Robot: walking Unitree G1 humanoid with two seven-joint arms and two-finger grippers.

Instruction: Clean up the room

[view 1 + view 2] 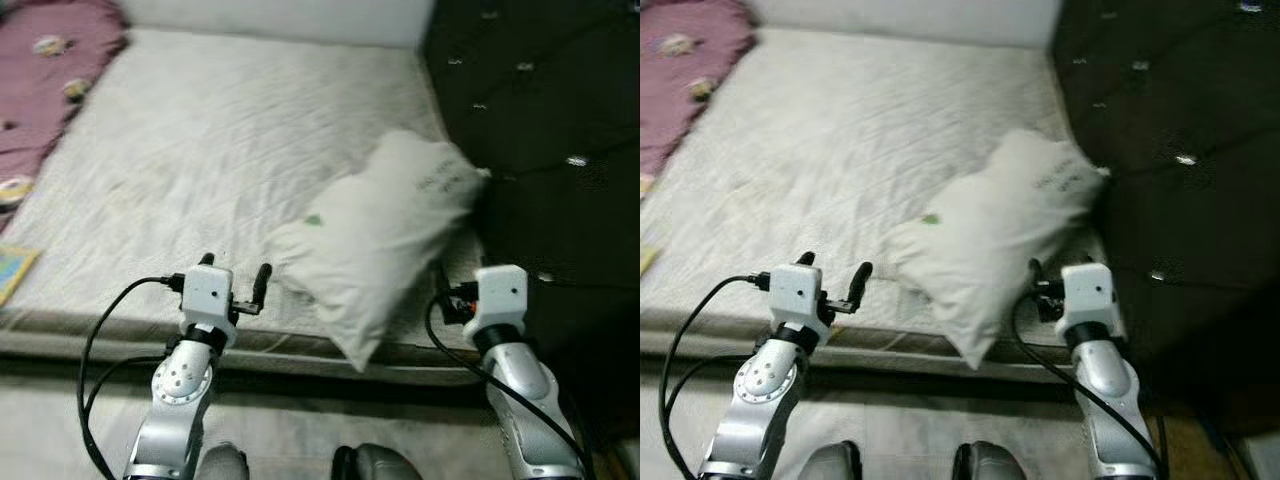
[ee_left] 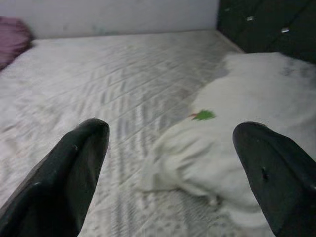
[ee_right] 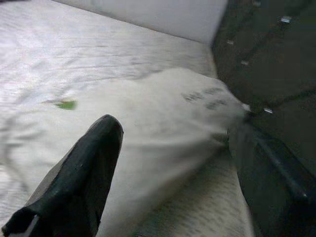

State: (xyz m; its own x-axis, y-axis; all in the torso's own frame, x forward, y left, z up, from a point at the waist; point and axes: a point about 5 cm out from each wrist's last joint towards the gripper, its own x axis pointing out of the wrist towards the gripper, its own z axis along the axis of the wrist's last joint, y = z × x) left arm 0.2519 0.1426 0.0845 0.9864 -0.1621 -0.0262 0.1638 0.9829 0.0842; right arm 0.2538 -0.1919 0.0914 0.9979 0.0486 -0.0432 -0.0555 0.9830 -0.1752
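Both grippers, left and right, hover spread at the bed edge, and the pillow lies slantwise between them toward the headboard, nearer my right.

You can't read the dark print on the pillow; it is blurred. The pink blanket and a yellow-blue item are cut off by the left edge. The right gripper is partly hidden behind its white wrist housing.
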